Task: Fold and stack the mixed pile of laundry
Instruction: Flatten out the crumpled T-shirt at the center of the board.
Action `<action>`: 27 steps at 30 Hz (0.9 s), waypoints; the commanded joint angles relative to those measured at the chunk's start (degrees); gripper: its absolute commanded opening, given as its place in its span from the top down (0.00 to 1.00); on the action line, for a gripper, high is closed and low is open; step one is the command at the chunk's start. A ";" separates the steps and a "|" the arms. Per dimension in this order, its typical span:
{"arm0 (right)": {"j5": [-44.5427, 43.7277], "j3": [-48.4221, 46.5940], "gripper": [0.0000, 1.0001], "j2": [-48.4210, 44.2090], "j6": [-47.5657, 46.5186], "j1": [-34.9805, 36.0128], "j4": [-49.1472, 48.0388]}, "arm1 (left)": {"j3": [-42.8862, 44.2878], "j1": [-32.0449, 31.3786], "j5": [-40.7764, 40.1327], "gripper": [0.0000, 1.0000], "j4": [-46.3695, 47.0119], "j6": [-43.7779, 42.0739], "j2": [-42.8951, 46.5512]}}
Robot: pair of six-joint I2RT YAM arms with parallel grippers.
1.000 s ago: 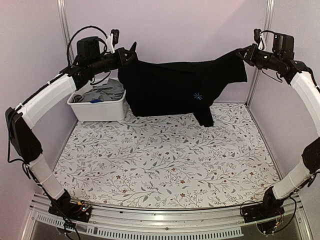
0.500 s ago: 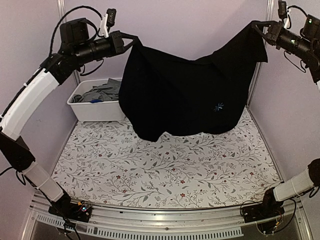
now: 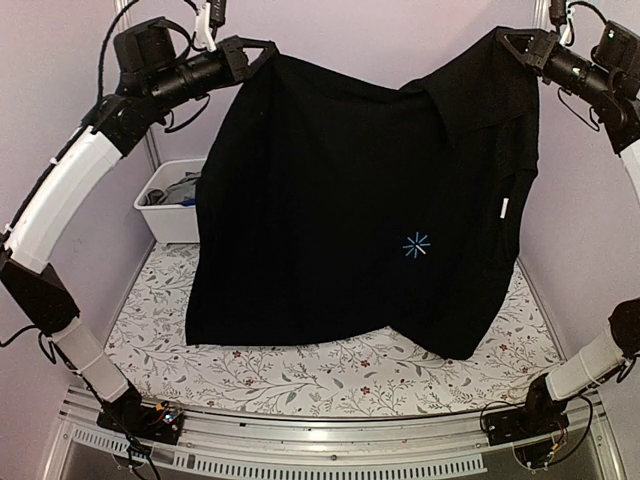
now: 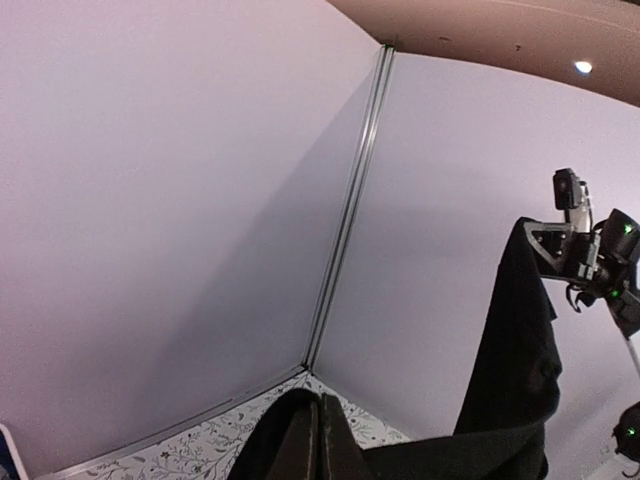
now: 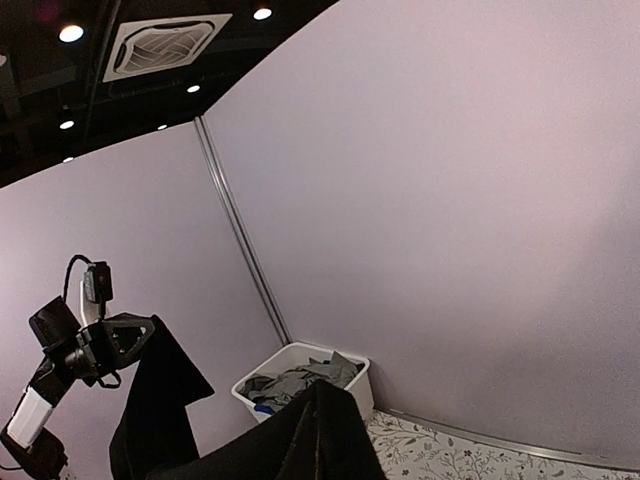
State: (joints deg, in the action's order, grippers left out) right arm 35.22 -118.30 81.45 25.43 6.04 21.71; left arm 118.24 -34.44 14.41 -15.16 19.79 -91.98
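Left claw [image 3: 266,48] and right claw [image 3: 506,38] are each pinched tight on an upper corner of the black T-shirt [image 3: 330,200], and we hold it stretched between them, high above the counter [image 3: 330,378]. It hangs as a wide curtain with its lower edge close over the floral surface; whether it brushes the surface we cannot tell. The small light mark [image 3: 416,245] faces the top camera. The right side droops in a folded flap, so our hold there looks less square than on the left. We judge the cloth light, limp and easily creased: it will sag wherever unsupported and swing with any quick move. Corners or shoulder seams are the sensible places to grip, pinching a single-layer edge. Grey garments [image 3: 178,190] lie in the white bin [image 3: 165,222] at far left, partly hidden behind the shirt.
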 commanded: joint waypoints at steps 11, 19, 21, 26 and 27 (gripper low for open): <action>-5.51 -25.48 1.00 26.07 2.49 -4.91 -14.31 | 33.32 11.12 3.66 1.00 22.32 8.48 -33.57; -0.47 -23.31 1.00 25.47 6.37 -8.21 -26.15 | 11.91 11.45 6.66 1.00 30.62 4.32 -22.42; 2.75 -17.55 1.00 25.30 6.42 -8.83 -25.20 | 0.68 11.82 7.37 1.00 32.13 4.90 -19.07; 7.73 4.00 1.00 21.83 3.92 -8.64 -17.80 | -24.10 12.03 8.85 1.00 33.68 6.39 -13.25; 7.86 10.78 1.00 20.20 3.92 -8.41 -18.38 | -26.71 12.07 9.35 1.00 32.28 6.30 -13.11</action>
State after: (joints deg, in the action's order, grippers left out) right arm 38.96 -124.22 103.18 30.57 -2.28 -0.97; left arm 103.68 -22.98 21.41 19.20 25.74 -103.46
